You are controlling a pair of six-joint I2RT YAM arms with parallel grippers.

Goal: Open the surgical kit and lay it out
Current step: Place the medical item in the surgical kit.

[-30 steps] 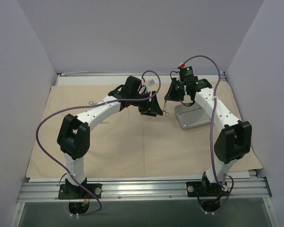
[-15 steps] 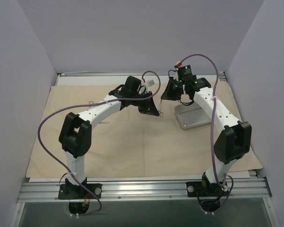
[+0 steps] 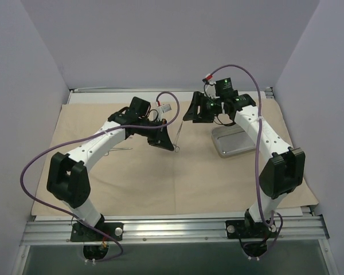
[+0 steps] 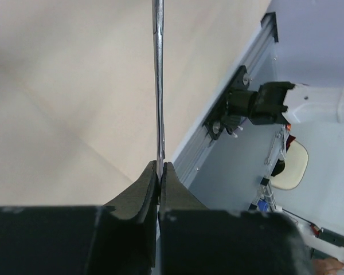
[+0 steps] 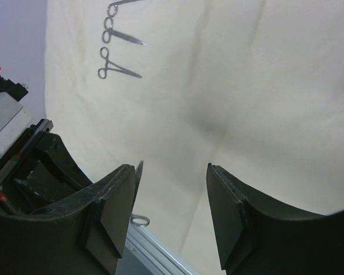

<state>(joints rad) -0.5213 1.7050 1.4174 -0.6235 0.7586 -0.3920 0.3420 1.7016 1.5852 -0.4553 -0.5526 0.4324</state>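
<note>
Clamping a ring-handled instrument [image 4: 157,86] in my left end effector [image 4: 159,172] above the cloth wrap [image 3: 160,183] mid-counter, I should close my right end effector on its free end and then let go with the left, still in the air; right end effector [image 5: 172,195] apart, empty.

The cloth wrap [image 3: 160,177] is beige woven fabric, matt and soft-looking, with faint fold creases; the steel tray [image 3: 229,143] on the right is bright polished metal with a mirror-like sheen; the thin instrument [image 4: 157,86] pinched in the left gripper [image 4: 160,167] is smooth silver metal with a narrow highlight; three more instruments [image 5: 119,70] lying on the cloth show the same silvery steel; the left and the right gripper [image 5: 171,172] have matt black plastic fingers; the arms [image 3: 117,133] wear glossy white plastic shells with black joints; the rail [image 3: 172,229] along the near edge is pale brushed metal.
</note>
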